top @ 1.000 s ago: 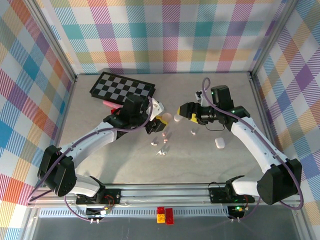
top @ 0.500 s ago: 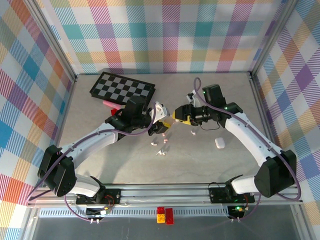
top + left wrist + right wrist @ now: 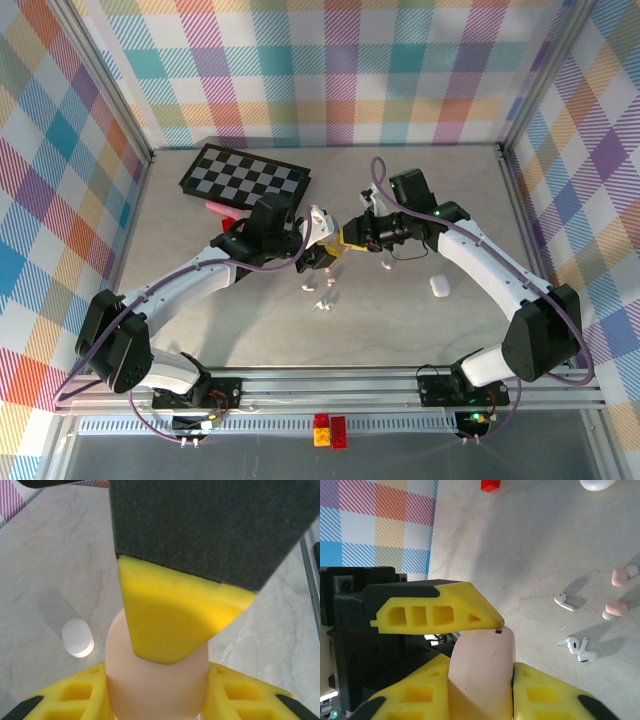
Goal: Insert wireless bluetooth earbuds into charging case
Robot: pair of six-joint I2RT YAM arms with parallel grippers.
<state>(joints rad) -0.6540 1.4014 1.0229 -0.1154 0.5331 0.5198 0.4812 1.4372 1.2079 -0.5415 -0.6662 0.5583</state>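
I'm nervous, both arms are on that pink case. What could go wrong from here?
The left fingers and right fingers both pinch the pink case; if they pull unevenly it could slip and fall. Loose earbuds lie on the table nearby, so a dropped case could scatter them.

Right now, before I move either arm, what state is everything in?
Pink case: held between both tools; cannot tell if the lid is open.
Left tool: shut on the pink case.
Right tool: shut on the pink case.
Earbuds: white and pink, loose on the table.
White case: lying on the table, looks closed, untouched.
Chessboard: lying flat at the far left.
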